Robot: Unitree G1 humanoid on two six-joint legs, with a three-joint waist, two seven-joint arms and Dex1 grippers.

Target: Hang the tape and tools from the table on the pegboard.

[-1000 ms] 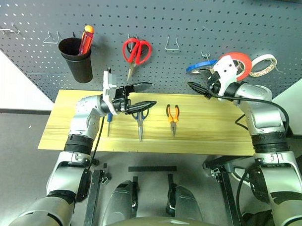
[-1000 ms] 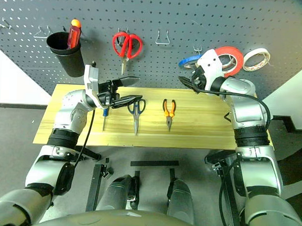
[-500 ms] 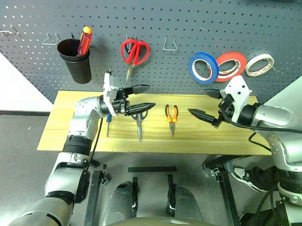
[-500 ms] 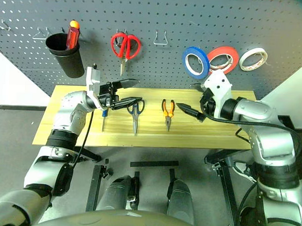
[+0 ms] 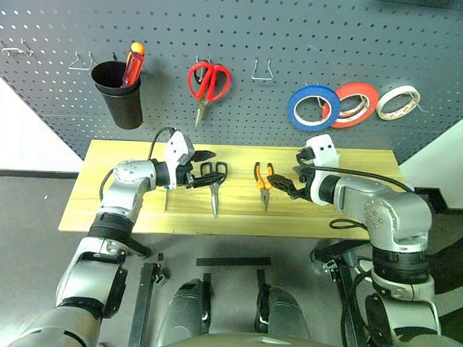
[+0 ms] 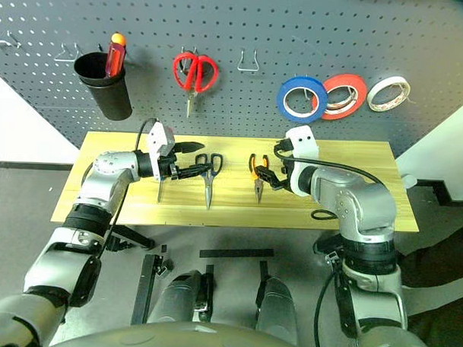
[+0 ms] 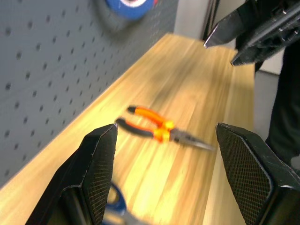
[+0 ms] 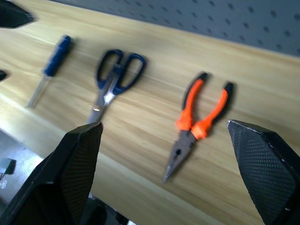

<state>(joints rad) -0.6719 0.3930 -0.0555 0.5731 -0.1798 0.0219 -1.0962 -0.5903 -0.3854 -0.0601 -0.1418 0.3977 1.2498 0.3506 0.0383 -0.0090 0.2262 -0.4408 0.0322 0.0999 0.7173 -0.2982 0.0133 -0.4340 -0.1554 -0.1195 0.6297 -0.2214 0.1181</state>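
Note:
The blue tape hangs on the dark pegboard beside the red roll. On the table lie the blue-handled screwdriver, the dark-handled scissors and the orange-and-black pliers. My left gripper is open, well above the table, its fingers over the scissors and over the screwdriver's grip. To the right of the pliers my right gripper is open and points down at them. The pliers lie below its fingers, untouched.
On the pegboard hang a black cup holding a red-and-yellow screwdriver, red scissors, a red roll and a white roll. Bare wire hooks stand between the red scissors and the tape, and at the far left.
My right gripper has drawn away from the blue tape, which now hangs flat on the pegboard, and has sunk toward the pliers. The left gripper has come down toward the scissors' handles.

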